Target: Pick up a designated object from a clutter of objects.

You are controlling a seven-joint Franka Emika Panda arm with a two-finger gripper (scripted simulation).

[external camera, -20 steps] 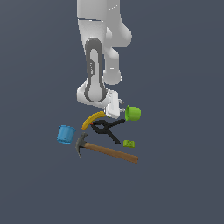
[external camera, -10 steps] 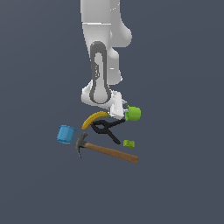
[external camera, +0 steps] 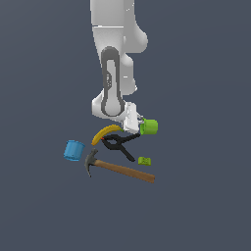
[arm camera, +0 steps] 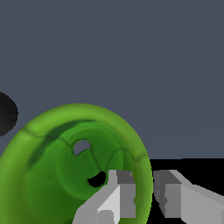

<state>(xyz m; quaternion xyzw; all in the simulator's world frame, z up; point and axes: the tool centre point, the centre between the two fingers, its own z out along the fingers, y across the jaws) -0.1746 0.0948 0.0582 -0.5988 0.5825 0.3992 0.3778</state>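
Observation:
The lime-green cup [external camera: 149,127] lies on its side at the exterior view's right of the clutter, its mouth facing my gripper [external camera: 137,124]. In the wrist view I look straight into the cup [arm camera: 65,162]. My gripper [arm camera: 144,178] straddles its rim: one finger [arm camera: 124,192] is inside the cup, the other [arm camera: 168,194] is outside, and both press close against the wall. The banana [external camera: 105,133], black clamp [external camera: 119,144], hammer [external camera: 122,169], blue cup [external camera: 74,150] and tiny green block [external camera: 144,161] lie nearby.
The clutter sits on a plain dark grey floor. The clamp and banana lie directly beside my wrist, on the exterior view's left. A black shape [arm camera: 6,113] shows at the wrist view's edge.
My hand has shifted slightly toward the exterior view's right, up to the green cup. The cup and the other objects have hardly moved.

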